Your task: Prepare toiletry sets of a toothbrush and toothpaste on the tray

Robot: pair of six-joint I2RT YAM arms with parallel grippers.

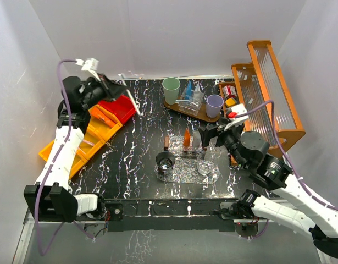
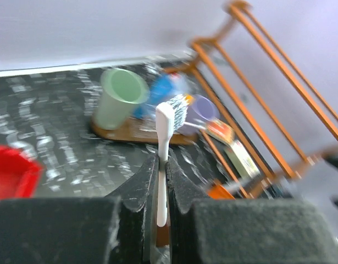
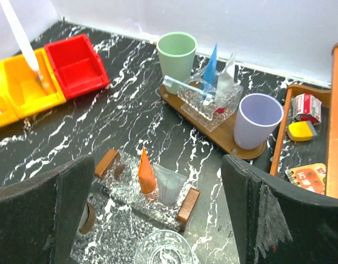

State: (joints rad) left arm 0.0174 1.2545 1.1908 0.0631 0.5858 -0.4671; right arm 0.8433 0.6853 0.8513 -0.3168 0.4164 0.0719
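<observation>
My left claw [image 2: 163, 165] is clamped tight on a toothbrush [image 2: 164, 118] by the handle, bristle end pointing up, so the handle goes in first. It's in the upper left of the top view, over the red bin [image 1: 120, 108]. The wooden tray [image 1: 182, 111] sits upper centre with a green cup [image 1: 171, 89], a lilac cup [image 1: 214, 104] and a glass holder [image 1: 195, 99] that has a blue tube [image 3: 211, 63] and a second brush [image 3: 182, 86] in it. My right claw [image 1: 211, 132] is spread wide with nothing in it, right of centre by the orange tube [image 1: 186, 137]. I reckon the run across to the green cup is open. The orange rack [image 1: 267, 93] on the far right is the edge to avoid.
</observation>
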